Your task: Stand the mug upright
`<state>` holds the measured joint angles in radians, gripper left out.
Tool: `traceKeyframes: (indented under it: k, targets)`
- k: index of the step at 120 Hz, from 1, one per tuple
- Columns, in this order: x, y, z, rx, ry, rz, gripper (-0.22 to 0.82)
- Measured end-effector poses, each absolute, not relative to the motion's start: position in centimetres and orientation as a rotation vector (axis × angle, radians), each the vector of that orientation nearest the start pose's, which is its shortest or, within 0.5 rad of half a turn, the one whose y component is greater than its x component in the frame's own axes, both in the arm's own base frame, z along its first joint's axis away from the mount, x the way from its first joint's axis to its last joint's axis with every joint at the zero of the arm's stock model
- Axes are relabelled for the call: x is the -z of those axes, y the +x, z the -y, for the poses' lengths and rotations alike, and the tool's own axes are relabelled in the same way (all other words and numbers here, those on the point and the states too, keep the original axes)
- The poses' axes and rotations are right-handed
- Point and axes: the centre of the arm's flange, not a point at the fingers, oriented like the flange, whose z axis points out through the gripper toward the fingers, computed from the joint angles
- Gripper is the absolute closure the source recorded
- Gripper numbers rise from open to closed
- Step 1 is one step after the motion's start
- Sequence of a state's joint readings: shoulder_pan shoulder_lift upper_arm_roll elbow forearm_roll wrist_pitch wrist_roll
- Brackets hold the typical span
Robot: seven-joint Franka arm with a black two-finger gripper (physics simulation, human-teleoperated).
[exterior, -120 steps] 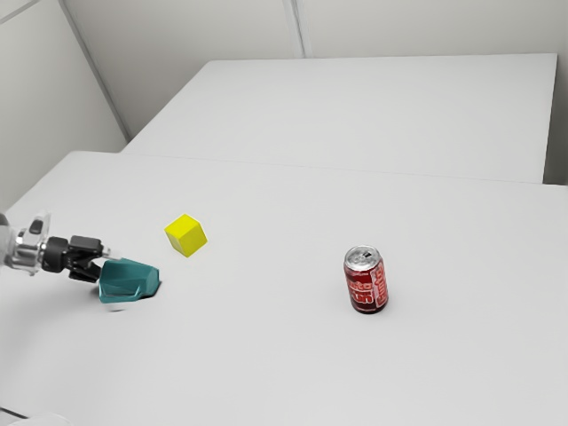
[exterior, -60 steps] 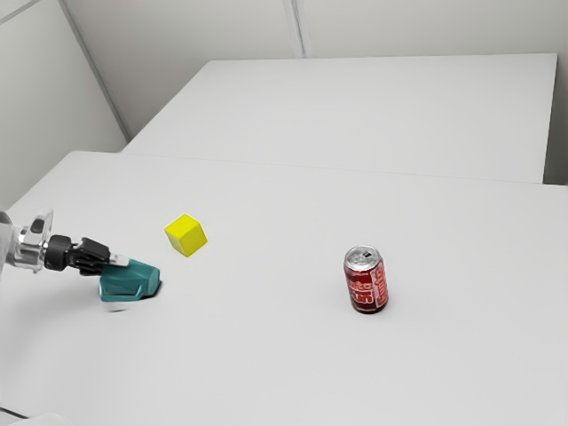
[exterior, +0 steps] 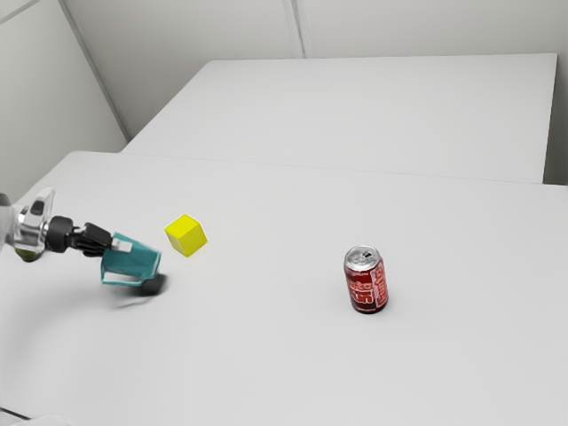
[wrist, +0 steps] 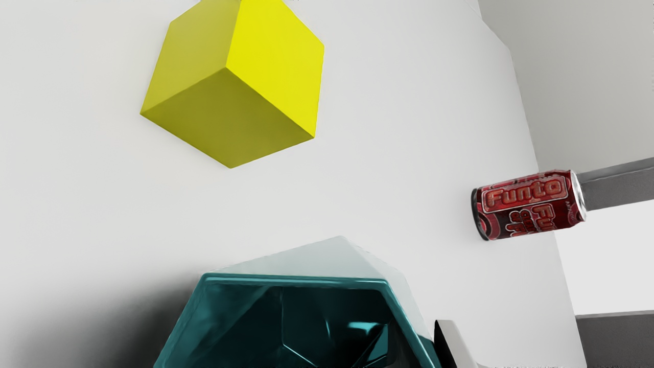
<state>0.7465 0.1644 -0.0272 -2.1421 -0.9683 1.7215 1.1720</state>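
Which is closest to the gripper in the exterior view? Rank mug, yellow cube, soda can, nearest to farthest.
1. Mug: right at the gripper, tilted.
2. Yellow cube: just past the mug, toward the exterior view's right.
3. Soda can: well off toward the exterior view's right.

A bright yellow block (exterior: 185, 236) I see on the white table (exterior: 266, 364), a red can (exterior: 366, 282) with a silver top standing up well apart from it, toward the exterior view's right, pale walls (exterior: 177, 31) at the back.
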Motion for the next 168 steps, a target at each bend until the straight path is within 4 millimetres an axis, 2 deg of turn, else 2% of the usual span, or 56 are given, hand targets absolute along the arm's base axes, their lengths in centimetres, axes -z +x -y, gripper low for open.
traceKeyframes:
  k: [32, 54, 83, 114, 130, 143, 168]
  targets:
    - [-39.9, 43.5, -21.8, -0.458, 2.242, 0.153, 0.78]
    - [-43.4, 44.1, -18.1, -0.383, 2.366, 0.269, 0.78]
    - [-46.9, 44.7, -13.0, -0.253, 2.565, 0.379, 0.78]
    - [-48.7, 45.2, -7.5, -0.108, 2.775, 0.424, 0.78]
    - [-49.0, 44.6, -6.0, -0.055, 2.873, 0.382, 0.78]
    - [-48.0, 43.8, -5.1, -0.016, 2.937, 0.324, 0.78]
    - [-45.6, 43.6, -2.4, 0.003, 3.038, 0.244, 0.77]
